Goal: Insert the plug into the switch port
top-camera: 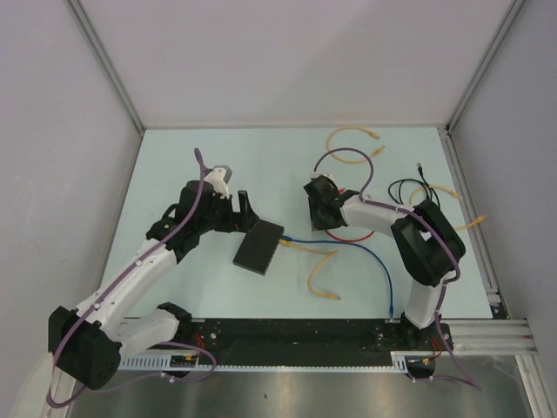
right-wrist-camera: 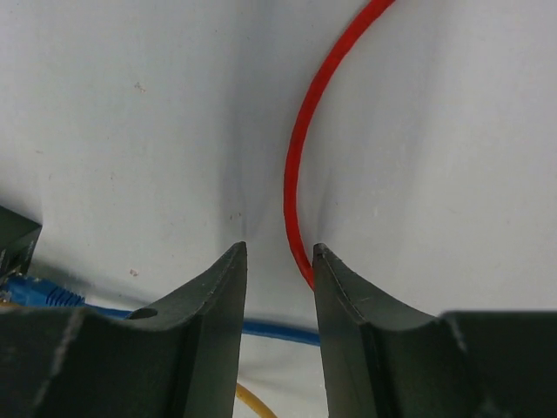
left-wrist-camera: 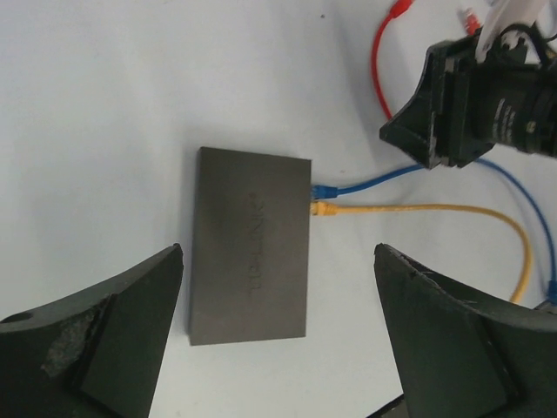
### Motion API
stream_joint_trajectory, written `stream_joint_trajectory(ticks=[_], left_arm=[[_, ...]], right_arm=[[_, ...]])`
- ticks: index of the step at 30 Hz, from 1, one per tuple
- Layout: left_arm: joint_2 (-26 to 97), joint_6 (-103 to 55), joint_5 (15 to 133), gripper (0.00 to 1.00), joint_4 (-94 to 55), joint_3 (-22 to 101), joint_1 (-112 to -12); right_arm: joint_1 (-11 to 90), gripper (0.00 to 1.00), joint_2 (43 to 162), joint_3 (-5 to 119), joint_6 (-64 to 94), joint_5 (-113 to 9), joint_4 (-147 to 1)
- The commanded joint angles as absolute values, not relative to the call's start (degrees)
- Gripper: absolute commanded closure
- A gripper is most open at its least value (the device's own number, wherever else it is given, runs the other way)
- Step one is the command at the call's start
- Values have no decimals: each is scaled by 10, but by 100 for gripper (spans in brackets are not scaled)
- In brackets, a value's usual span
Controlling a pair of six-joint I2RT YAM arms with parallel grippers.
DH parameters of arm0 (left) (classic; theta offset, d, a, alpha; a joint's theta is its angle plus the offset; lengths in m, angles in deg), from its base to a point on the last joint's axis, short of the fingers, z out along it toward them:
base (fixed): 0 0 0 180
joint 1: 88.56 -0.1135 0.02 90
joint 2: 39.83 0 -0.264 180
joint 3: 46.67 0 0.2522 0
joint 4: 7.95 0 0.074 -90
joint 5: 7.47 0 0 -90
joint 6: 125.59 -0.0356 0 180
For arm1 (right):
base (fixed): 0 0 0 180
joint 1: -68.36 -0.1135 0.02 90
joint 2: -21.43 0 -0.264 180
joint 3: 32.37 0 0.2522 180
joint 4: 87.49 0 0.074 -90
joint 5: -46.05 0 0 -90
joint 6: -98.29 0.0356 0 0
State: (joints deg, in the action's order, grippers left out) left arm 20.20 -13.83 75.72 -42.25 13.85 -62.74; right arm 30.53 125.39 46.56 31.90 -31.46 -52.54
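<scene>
- The left hand [top-camera: 244,213] hangs over the pale tabletop [top-camera: 174,165]. Its two dark fingers [left-wrist-camera: 113,340] are spread wide, with nothing held between them.
- At its 5 o'clock in the overhead view lies the flat matte-black rectangular switch [top-camera: 259,246]. It rests flat on the tabletop, a little skewed, and neither hand touches it.
- Along the switch's 3 o'clock edge, a blue plug [left-wrist-camera: 322,189] and a yellow plug [left-wrist-camera: 324,209] sit side by side. Their thin cables trail away toward 3 o'clock.
- Both plugs look pushed home into their ports, but the red cable's plug is still to be inserted. How deep they are seated cannot be told from these views.
- The right hand [top-camera: 318,205] is at the switch's 2 o'clock, well apart from it, low over a thin red cable [right-wrist-camera: 300,174].
- Its fingers stand partly spread. The red cable runs through the gap close to one finger, and the gap is far wider than the cable, so it is not pinched.
- The red cable is also meant for the switch, and that step is not yet done.
</scene>
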Motion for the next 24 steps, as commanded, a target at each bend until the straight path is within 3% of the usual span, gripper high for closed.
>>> stream_joint_trajectory(ticks=[1, 6, 12, 17, 20, 24], left_arm=[[179, -192, 786, 5, -447, 122, -628], [178, -211, 788, 5, -455, 118, -628], [177, -224, 777, 5, -442, 108, -628], [176, -235, 768, 5, -425, 95, -628], [174, -238, 766, 5, -424, 88, -628], [171, -240, 773, 5, -423, 88, -628]], right_arm=[[302, 61, 1281, 507, 299, -317, -515], [305, 68, 1304, 521, 261, -319, -489], [293, 94, 1291, 522, 189, -332, -388], [301, 96, 1252, 522, 144, -335, -278], [329, 88, 1231, 521, 144, -366, -252], [354, 53, 1184, 526, 188, -409, -292]])
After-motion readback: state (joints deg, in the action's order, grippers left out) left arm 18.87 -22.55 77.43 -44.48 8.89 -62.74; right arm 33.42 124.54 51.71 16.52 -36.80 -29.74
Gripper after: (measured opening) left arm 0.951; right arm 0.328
